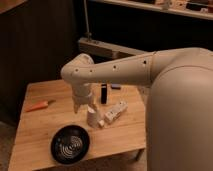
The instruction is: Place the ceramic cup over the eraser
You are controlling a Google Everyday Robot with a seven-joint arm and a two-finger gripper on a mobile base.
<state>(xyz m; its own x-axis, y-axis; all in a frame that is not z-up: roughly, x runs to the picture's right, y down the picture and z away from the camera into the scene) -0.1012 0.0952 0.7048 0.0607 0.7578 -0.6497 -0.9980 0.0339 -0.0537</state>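
The ceramic cup [93, 116], small, white and cylindrical, stands upright on the wooden table [40, 127] near its middle. My gripper [83, 104] points down above and to the left of the cup, well above its rim. A small pale piece [101, 123] lies against the cup's right base; I cannot tell whether it is the eraser. The arm covers part of the table behind the cup.
A white oblong gadget [115, 112] lies just right of the cup. A black bowl [70, 144] sits near the front edge. An orange object [39, 105] lies at the left. A black upright object [104, 93] stands behind the cup. The robot's body fills the right side.
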